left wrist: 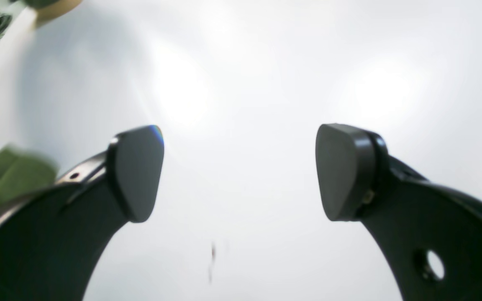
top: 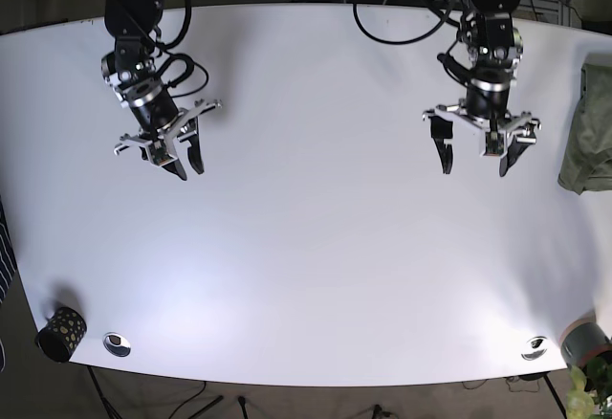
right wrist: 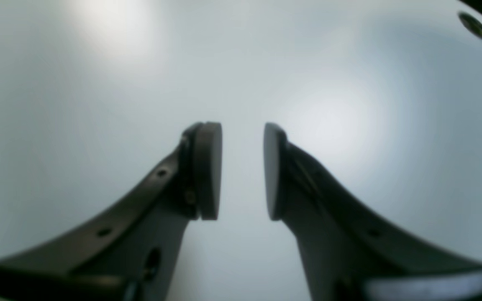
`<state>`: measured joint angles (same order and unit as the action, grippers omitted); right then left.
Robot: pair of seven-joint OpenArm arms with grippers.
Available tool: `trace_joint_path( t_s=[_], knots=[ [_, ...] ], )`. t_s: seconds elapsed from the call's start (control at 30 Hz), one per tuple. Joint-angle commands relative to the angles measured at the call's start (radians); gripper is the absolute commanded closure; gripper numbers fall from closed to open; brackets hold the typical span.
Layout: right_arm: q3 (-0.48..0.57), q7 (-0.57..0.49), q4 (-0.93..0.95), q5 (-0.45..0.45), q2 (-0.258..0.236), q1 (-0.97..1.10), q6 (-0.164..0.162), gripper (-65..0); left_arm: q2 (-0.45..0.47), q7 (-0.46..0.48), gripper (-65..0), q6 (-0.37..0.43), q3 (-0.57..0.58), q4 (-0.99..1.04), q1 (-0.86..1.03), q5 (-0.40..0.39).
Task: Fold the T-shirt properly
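Note:
The olive green T-shirt (top: 590,130) lies bunched at the table's far right edge, partly cut off by the frame. A blurred green piece of it shows at the left of the left wrist view (left wrist: 8,175). My left gripper (top: 475,165) hovers over bare table to the left of the shirt, apart from it; its jaws are wide open and empty (left wrist: 241,171). My right gripper (top: 186,164) is over the far left of the table, far from the shirt. Its pads (right wrist: 209,167) stand a narrow gap apart with nothing between them (right wrist: 241,167).
The white table (top: 306,247) has cable holes near the front corners (top: 117,343) (top: 534,347). A dotted dark cup (top: 61,331) stands at the front left corner. A grey pot (top: 585,341) with a plant is at the front right. Cables hang behind the back edge.

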<state>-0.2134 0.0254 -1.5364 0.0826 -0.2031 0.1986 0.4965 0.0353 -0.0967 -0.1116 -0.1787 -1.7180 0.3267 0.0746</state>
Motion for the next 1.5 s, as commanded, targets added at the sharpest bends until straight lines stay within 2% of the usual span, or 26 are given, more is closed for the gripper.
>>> trace_joint_path(
  t_s=[0.0, 0.13, 0.2, 0.37, 0.47, 0.63, 1.0, 1.23, 1.47],
  knots=[
    [-0.010, -0.037, -0.043, -0.033, -0.012, 0.022, -0.005, -16.6, -0.024, 0.031, -52.4, 0.002, -0.002, -0.075, 0.053, -0.005],
    [-0.010, -0.037, -0.072, -0.142, -0.066, 0.111, -0.006, -16.6, -0.067, 0.005, -52.4, 0.002, -0.002, -0.153, 0.180, -0.006],
    [-0.010, -0.037, -0.077, -0.191, -0.088, 0.158, -0.006, -16.6, -0.076, -0.051, -52.4, 0.002, 0.002, -0.199, 0.239, -0.009],
    [-0.024, -0.037, -0.117, -0.220, -0.101, 0.267, -0.011, -16.6, -0.096, -0.105, -52.4, 0.000, 0.011, -0.256, 0.352, -0.094],
    [-0.067, -0.037, -0.168, -0.223, -0.091, 0.344, -0.006, -16.6, -0.100, -0.102, -52.4, 0.000, 0.009, -0.276, 0.427, -0.134],
    [-0.091, -0.037, -0.226, -0.223, -0.065, 0.453, -0.006, -16.6, -0.124, -0.100, -52.2, 0.003, 0.009, -0.271, 0.512, -0.141],
    [-0.088, -0.037, -0.260, -0.223, -0.052, 0.623, -0.006, -16.6, -0.160, -0.108, -52.2, 0.002, -0.018, -0.270, 0.647, -0.137],
    [-0.087, -0.035, -0.295, -0.223, -0.002, 0.767, -0.005, -16.6, -0.159, -0.108, -52.2, 0.002, -0.022, -0.270, 0.757, -0.137],
    [-0.087, -0.035, -0.292, -0.223, 0.026, 0.882, -0.005, -16.6, -0.159, -0.107, -52.2, -0.003, -0.048, -0.227, 0.851, -0.140]
  ],
)
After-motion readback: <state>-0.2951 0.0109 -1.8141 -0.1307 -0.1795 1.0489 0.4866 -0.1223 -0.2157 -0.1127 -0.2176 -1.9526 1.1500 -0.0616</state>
